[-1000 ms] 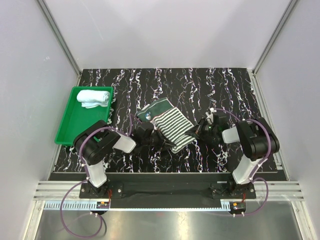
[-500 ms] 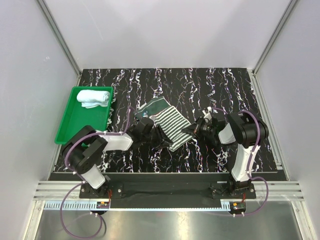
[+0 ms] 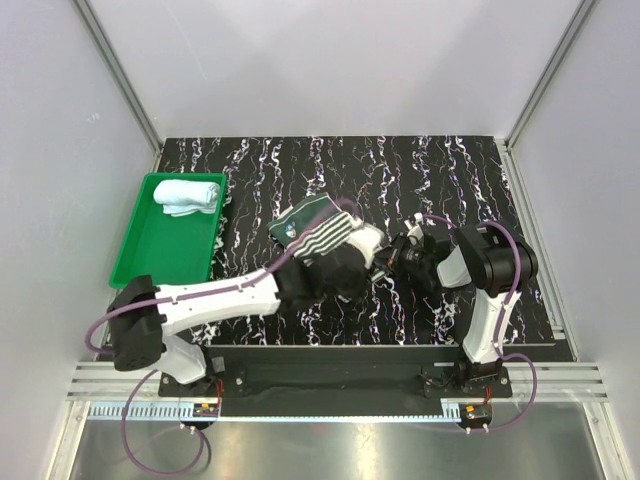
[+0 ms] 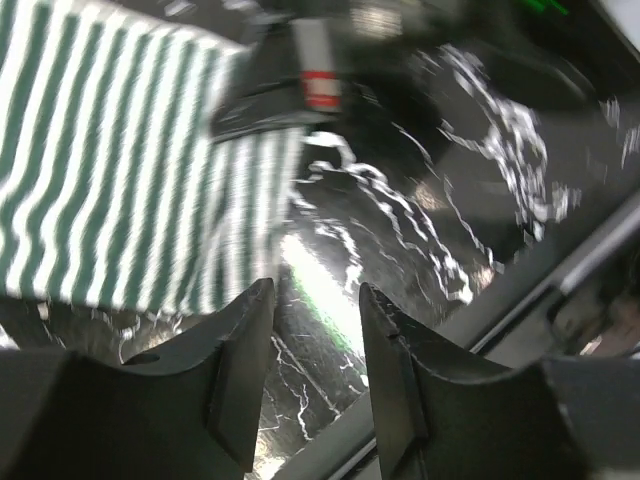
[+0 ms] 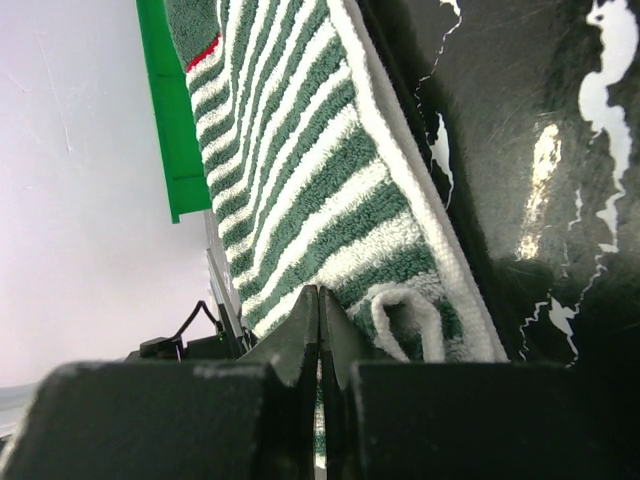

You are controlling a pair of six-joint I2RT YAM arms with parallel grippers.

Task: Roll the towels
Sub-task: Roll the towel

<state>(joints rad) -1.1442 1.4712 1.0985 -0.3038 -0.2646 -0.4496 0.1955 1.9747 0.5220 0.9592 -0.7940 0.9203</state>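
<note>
"Where is the striped towel (image 3: pixel 318 228)?"
"It lies in the middle of the counter (image 3: pixel 450 170)."
"What about the left end effector (image 4: pixel 315 295)?"
"Its fingers stand apart with nothing between them, just beside the towel."
"And the right end effector (image 5: pixel 318 300)?"
"It is pinched tight on the striped towel's edge."
"Where is the blue towel (image 3: pixel 186 195)?"
"Rolled up, at the far end of the green tray (image 3: pixel 160 250)."

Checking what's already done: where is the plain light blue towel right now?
In the top view, the light blue towel lies bundled at the far end of the green plastic tray, on the table's left side.
</note>
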